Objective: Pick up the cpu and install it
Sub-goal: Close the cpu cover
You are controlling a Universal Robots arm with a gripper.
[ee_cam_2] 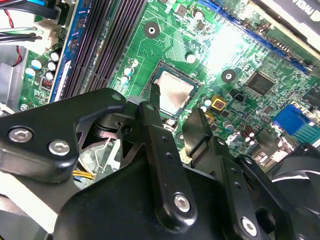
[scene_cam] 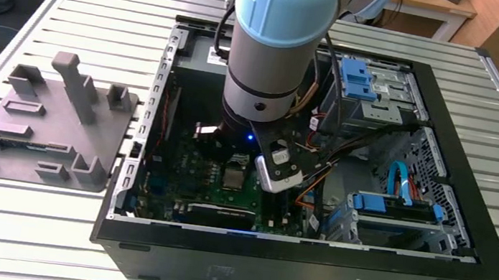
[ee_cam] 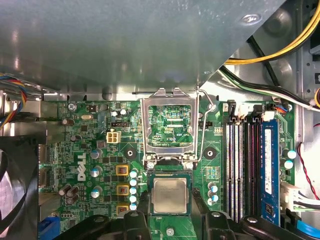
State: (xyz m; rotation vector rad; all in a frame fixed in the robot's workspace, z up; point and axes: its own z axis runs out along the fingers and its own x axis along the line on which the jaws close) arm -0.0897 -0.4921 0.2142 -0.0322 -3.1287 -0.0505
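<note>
The cpu is a small, flat square with a dull silvery-grey lid, faintly marked on top. It lies level in its socket on the green motherboard, framed by the socket's dark rim. In the second wrist view its lid catches a warm glare from the light above. The jaws are down inside the open computer case, right over the chip, which sits directly between and just beneath their tips. They are spread a little wider than the cpu, released and holding nothing. One black finger ends right at one edge of the chip. The other finger stands just off the opposite edge, with a strip of green board showing between them. Whether the nearer tip actually touches the chip's edge, I cannot tell. Just beyond the jaws, the socket's metal load plate is swung up and open, its wire lever beside it. Off to one side of the jaws run the long memory slots. From the exterior view the arm comes straight down into the case, and the cpu shows just beside its wrist. A grey holder block lies well away from the jaws on the slatted desk.
</note>
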